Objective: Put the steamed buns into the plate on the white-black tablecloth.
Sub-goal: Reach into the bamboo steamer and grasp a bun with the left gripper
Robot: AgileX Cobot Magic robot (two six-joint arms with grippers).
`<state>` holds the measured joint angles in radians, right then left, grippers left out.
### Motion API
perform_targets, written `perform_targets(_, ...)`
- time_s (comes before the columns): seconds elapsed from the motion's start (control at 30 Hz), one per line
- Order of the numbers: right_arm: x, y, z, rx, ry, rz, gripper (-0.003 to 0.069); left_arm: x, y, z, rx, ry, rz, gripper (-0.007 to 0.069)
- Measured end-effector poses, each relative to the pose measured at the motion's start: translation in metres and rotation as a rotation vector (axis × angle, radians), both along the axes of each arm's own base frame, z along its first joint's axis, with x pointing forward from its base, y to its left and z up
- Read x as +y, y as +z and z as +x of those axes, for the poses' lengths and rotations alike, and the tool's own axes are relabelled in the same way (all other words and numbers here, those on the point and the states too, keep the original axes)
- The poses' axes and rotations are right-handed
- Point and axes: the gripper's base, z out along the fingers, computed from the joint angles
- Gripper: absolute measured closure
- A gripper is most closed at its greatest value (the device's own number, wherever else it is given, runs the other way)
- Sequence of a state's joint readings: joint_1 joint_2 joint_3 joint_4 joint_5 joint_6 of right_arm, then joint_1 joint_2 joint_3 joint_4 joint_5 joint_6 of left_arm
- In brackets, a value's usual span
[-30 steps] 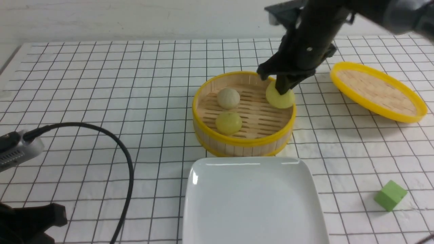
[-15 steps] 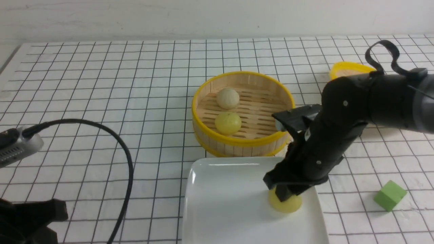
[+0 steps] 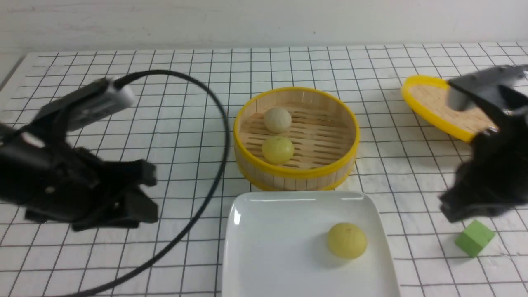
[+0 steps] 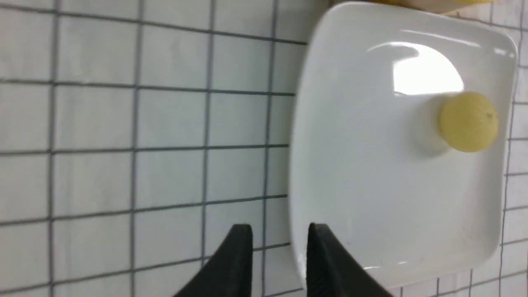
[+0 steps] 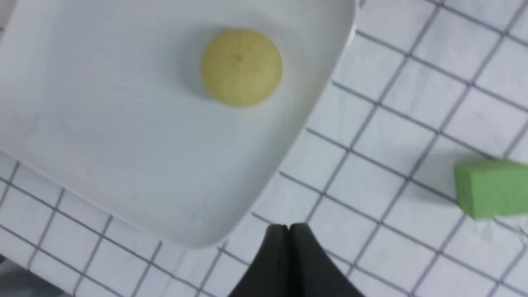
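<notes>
White-black tablecloth [image 3: 123,82] lies under everything; the plate [image 3: 268,255] sits on it before the bamboo steamer [image 3: 297,171]. Left gripper [image 3: 148,194] hangs parted, empty; right gripper [image 5: 288,227] is closed on nothing; yellow bun [image 3: 347,240] lies on the plate, beige bun [image 3: 277,119] and second yellow bun [image 3: 278,149] in the steamer.

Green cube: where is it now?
Front view, near right: green cube on the white-black tablecloth, right of the plate, just beside the right gripper, touching neither.
</notes>
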<state>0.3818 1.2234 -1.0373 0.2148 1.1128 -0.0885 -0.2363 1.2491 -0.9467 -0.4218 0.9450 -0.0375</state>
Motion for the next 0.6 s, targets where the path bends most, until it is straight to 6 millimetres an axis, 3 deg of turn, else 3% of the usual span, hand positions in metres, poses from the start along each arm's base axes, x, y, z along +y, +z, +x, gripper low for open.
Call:
perform_targets(0.17, -0.037, -0.012, -0.06, -0.103, -0.116, 0.029, 0.0673, -0.063, -0.005, 0.051, 0.005, -0.159, 0.028, 0.0552)
perform_targets(0.2, -0.038, -0.013, -0.061, -0.109, -0.122, 0.033, 0.0673, -0.063, -0.002, 0.052, -0.005, -0.156, 0.025, 0.0554)
perform_targets(0.3, -0.049, -0.022, -0.083, -0.204, -0.19, 0.08, 0.067, -0.109, -0.009, 0.097, -0.015, -0.176, 0.037, 0.0538)
perform_targets(0.33, -0.049, -0.022, -0.084, -0.208, -0.192, 0.081, 0.067, -0.111, -0.013, 0.098, -0.004, -0.177, 0.043, 0.0538)
perform_targets(0.47, -0.054, -0.027, -0.089, -0.244, -0.2, 0.067, 0.0666, -0.153, -0.031, 0.147, -0.024, -0.186, 0.074, 0.0387)
perform_targets(0.57, -0.054, -0.026, -0.088, -0.258, -0.202, 0.07, 0.0664, -0.169, -0.043, 0.172, -0.051, -0.204, 0.112, 0.0276)
perform_targets(0.6, -0.054, -0.026, -0.088, -0.258, -0.202, 0.07, 0.0664, -0.17, -0.041, 0.174, -0.063, -0.205, 0.116, 0.027)
